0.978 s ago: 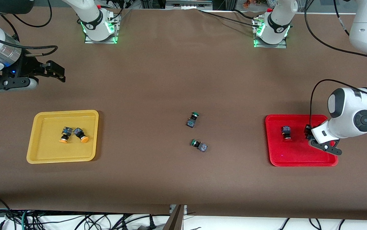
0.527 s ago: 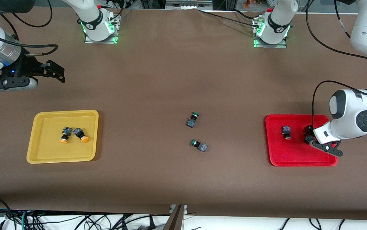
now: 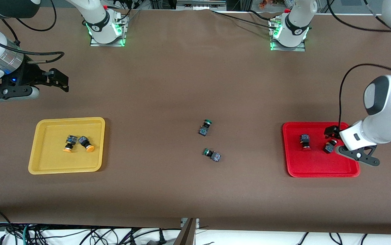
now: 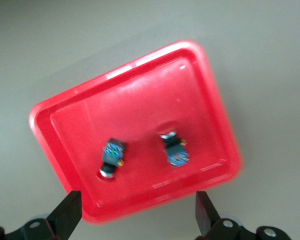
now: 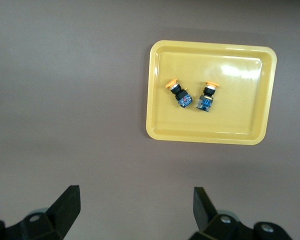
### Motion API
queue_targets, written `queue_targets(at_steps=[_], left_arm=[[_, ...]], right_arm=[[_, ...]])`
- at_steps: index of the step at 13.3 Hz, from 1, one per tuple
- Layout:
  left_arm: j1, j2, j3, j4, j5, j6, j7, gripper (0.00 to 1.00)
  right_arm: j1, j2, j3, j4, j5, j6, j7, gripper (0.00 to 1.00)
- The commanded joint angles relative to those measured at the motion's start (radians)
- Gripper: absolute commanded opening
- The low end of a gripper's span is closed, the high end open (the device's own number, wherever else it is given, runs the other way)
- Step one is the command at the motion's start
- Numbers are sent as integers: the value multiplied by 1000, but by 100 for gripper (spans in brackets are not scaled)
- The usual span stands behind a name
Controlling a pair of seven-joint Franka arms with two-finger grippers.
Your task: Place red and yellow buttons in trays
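The red tray (image 3: 318, 166) lies toward the left arm's end of the table. Two red buttons (image 3: 305, 141) (image 3: 329, 147) lie in it. The left wrist view shows the tray (image 4: 140, 95) and both buttons (image 4: 111, 156) (image 4: 174, 151). My left gripper (image 3: 333, 140) hangs open and empty over the tray's outer end; it also shows in its own wrist view (image 4: 137, 216). The yellow tray (image 3: 49, 163) lies toward the right arm's end with two yellow buttons (image 3: 68, 143) (image 3: 86, 143) in it. My right gripper (image 3: 62, 81) waits open and empty over bare table; its wrist view (image 5: 137, 207) shows the yellow tray (image 5: 240, 117) and buttons (image 5: 179, 93) (image 5: 207, 97).
Two green-capped switches (image 3: 204, 127) (image 3: 212, 155) lie on the brown table between the trays. The arm bases (image 3: 105, 29) (image 3: 289, 32) stand along the table's edge farthest from the front camera.
My left gripper has lifted and drawn back from the red tray's floor, leaving the second red button lying in the tray. My right gripper has barely moved.
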Motion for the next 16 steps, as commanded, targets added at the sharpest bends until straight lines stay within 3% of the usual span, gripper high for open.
queue_targets(at_steps=[1, 3, 6, 10, 11, 13, 14, 16], left_arm=[[3, -59, -83, 52, 15, -116, -164, 100], [1, -103, -124, 63, 13, -188, -209, 100], [0, -123, -173, 184, 13, -354, -211, 100], [3, -120, -163, 236, 1, -386, -230, 100], [-2, -127, -126, 230, -30, -374, -258, 100], [-166, -204, 120, 184, -123, -362, -272, 100], [-225, -246, 235, 134, -186, -333, -274, 100], [-290, -369, 374, -47, -295, -172, -270, 100]], right_arm=[[-16, 8, 12, 48, -19, -15, -2, 100], [-19, 8, 12, 48, -24, -10, 1, 100], [-16, 10, 12, 48, -22, -3, 16, 100], [-18, 10, 12, 50, -21, -4, 9, 100], [-18, 10, 12, 48, -24, -4, 9, 100], [-18, 10, 12, 50, -22, -4, 6, 100], [-18, 10, 12, 50, -24, -4, 4, 100], [-18, 10, 12, 50, -24, -4, 3, 100]])
